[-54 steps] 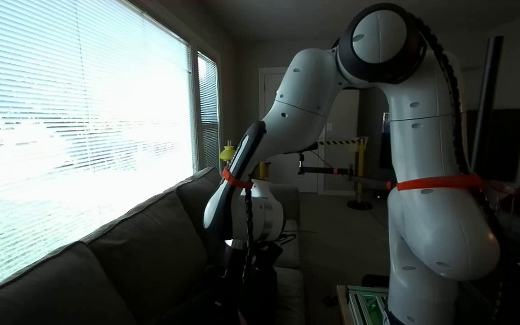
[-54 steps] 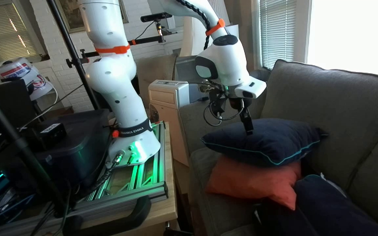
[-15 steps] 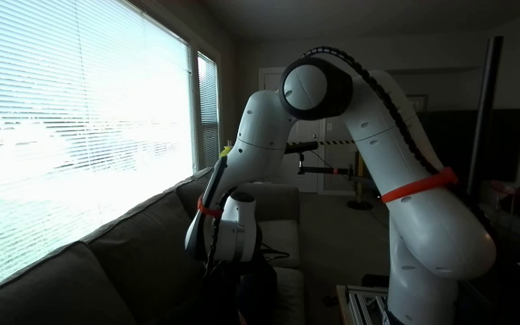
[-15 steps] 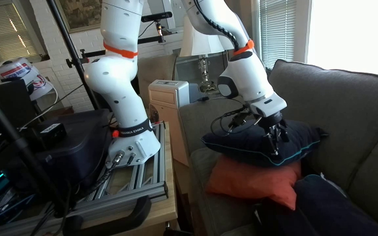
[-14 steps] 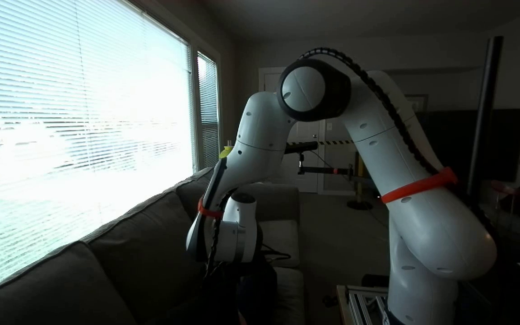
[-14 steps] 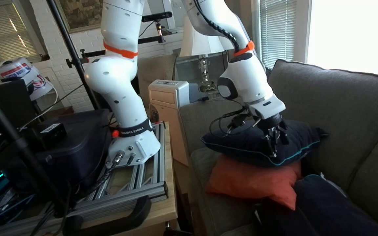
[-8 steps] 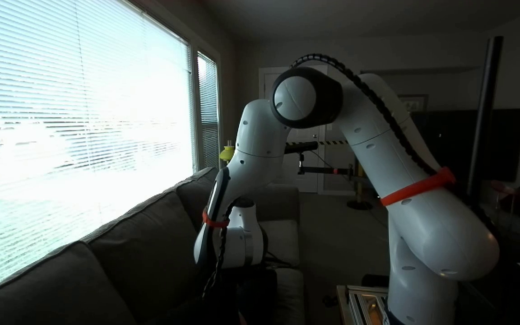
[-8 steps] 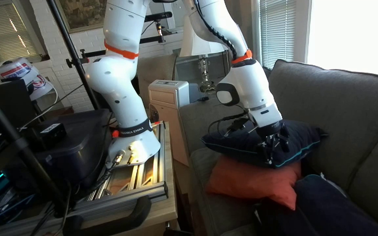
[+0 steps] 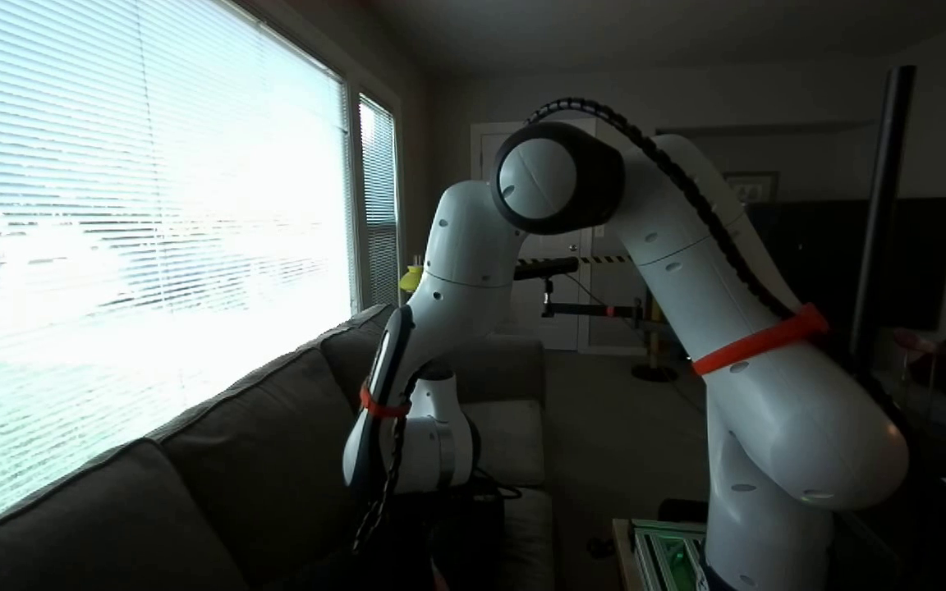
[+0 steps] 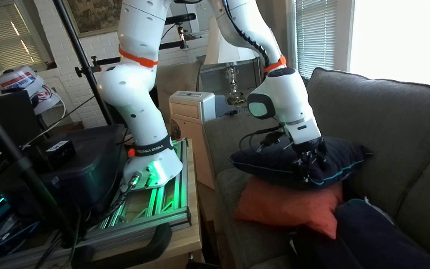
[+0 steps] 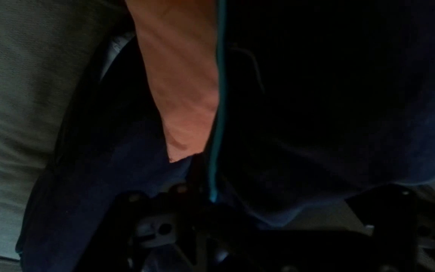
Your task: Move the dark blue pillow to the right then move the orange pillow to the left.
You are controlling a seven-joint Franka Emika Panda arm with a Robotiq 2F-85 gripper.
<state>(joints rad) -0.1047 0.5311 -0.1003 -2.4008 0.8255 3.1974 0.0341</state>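
Observation:
The dark blue pillow (image 10: 343, 158) with teal piping lies on top of the orange pillow (image 10: 278, 205) on the sofa in an exterior view. My gripper (image 10: 314, 170) is at the dark blue pillow's front edge, fingers pointing down. In the wrist view the fingers (image 11: 281, 192) are wide apart, with part of the dark blue pillow (image 11: 327, 98) between them. The teal piping runs down to the left finger. Whether the fingers touch the cloth is too dark to tell. The orange pillow (image 11: 183, 83) shows left of the piping. In an exterior view the pillow pile (image 9: 477, 525) is very dark.
Another dark blue pillow (image 10: 379, 239) lies in front, beside the orange pillow. The grey sofa back (image 10: 386, 112) rises behind the pillows. Also in view are a pale cabinet (image 10: 187, 108), a lamp (image 10: 230, 48) and the robot's wooden table (image 10: 192, 231).
My gripper has moved down from above the dark blue pillow to its front edge, turned, and its fingers now show apart. In the last half second it shifts only slightly. The pillows have not visibly moved.

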